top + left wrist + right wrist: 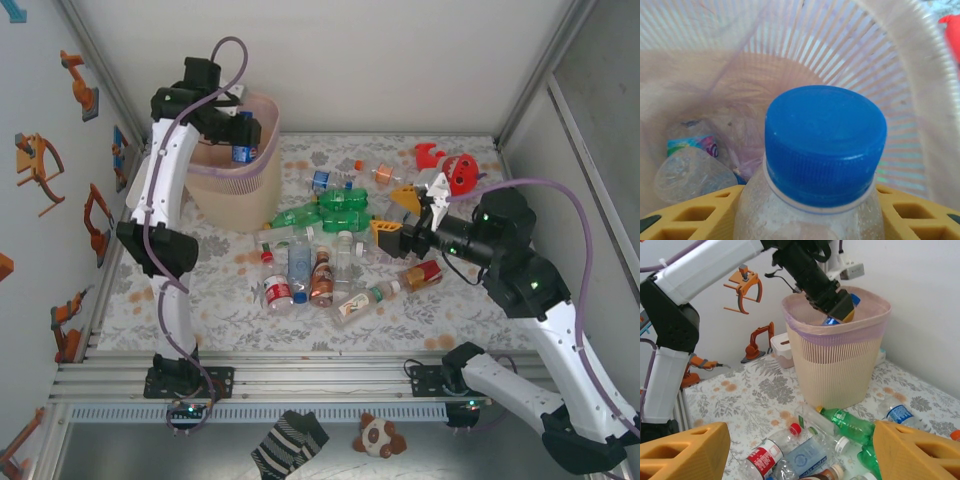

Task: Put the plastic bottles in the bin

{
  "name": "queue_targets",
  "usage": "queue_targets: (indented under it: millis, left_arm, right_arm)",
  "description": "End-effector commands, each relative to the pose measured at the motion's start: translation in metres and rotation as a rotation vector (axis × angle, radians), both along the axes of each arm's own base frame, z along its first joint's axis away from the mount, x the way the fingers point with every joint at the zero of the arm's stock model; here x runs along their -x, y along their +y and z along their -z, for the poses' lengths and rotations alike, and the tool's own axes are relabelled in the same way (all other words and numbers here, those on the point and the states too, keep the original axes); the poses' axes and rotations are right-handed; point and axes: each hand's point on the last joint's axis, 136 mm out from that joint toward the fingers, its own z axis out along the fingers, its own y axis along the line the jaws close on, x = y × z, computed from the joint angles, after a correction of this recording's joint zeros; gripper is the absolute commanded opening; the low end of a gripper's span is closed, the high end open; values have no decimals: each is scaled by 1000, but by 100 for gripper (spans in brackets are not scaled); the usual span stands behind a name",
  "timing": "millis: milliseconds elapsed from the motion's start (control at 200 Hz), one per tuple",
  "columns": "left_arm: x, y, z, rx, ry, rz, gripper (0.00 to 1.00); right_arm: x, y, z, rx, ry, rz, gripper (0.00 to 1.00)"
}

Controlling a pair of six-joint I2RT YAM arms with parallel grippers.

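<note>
My left gripper point(240, 132) hangs over the mouth of the pale pink bin point(236, 190), shut on a clear plastic bottle with a blue cap point(825, 142). Its yellow fingers point(687, 215) press the bottle's shoulders on both sides. Another clear bottle point(690, 167) lies at the bottom of the bin point(910, 85). Several bottles lie on the table right of the bin, among them a green one point(340, 208), a red-labelled one point(277, 292) and a brown one point(321, 280). My right gripper point(395, 215) stands open above them, with nothing between its fingers point(685, 452).
A red plush toy point(455, 170) lies at the back right. A small white box with a slot point(782, 347) stands left of the bin point(837, 360). Orange toy arms hang on the left wall point(745, 287). A sock and a small plush point(380, 436) lie below the table's front rail.
</note>
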Motion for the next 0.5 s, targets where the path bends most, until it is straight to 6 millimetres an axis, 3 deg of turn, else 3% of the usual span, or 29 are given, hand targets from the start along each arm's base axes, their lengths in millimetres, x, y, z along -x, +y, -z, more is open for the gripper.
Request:
queue_targets:
  millis: [0,200,401,496]
  left_arm:
    - [-8,-5,38,8,89,3,55]
    - [-14,-10,96,-17,212,9,55]
    - [-18,-7,132,-43,267,-5,56]
    - [-16,-7,139,-43,287,-8,56]
  right_arm:
    - [7,-4,-10,-22,-16,10,74]
    - [9,-7,-10,-24,-16,20,74]
    - [9,-9,-9,-21,-17,25,74]
    - [10,-9,-9,-19,-17,27,74]
